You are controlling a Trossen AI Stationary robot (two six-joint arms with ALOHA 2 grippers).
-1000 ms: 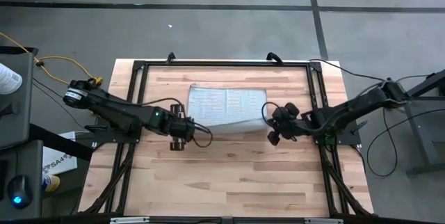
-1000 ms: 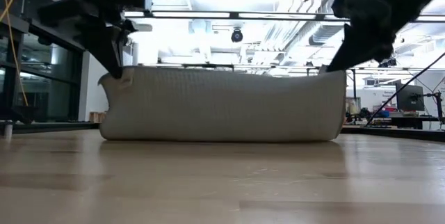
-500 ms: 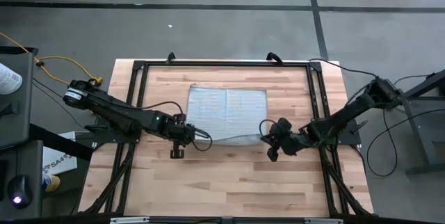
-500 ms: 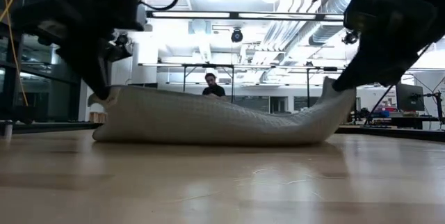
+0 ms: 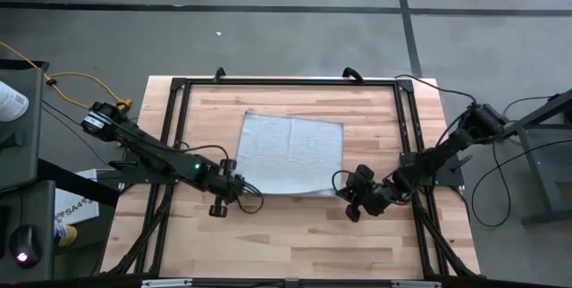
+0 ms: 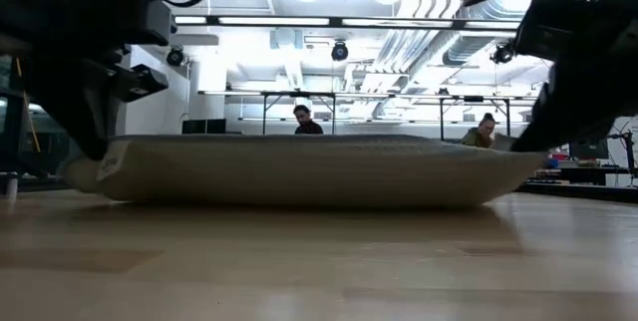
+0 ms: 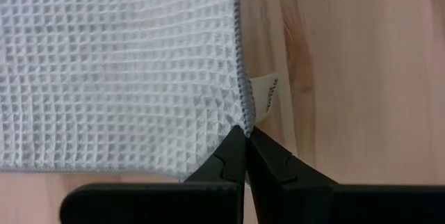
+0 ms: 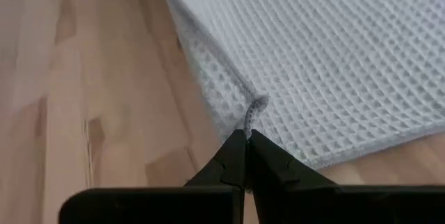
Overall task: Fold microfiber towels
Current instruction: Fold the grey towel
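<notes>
The left claw (image 5: pixel 225 200) sits low at the near left corner of the towel (image 5: pixel 290 152), its fingers pinched tight on that corner; the left wrist view shows the dark tips meeting on the hemmed edge, with the small white tag (image 7: pixel 263 99) just beside them. From this claw the cloth runs away toward the far side of the worktop (image 5: pixel 295 234) and across to the right, so the near edge is the line strung between the two arms.

The towel is light grey-blue with a waffle weave of small square pockets and a thin stitched hem. It lies roughly square and slightly skewed in the middle of the pale wooden worktop, nearer the far edge. In the low view it reads as a long, shallow band, its near edge raised a little off the wood and sagging slightly between the ends, so it looks soft and limp.

The right claw (image 5: pixel 356 200) is at the near right corner, likewise closed tight on the cloth; the right wrist view shows the hem bunched at its fingertips (image 8: pixel 240 144). Each arm is nearest its own corner, and the two are about level with each other.

My judgement: the next move depends on laying this near edge down flat toward the near side, both claws travelling together so the hem stays straight
</notes>
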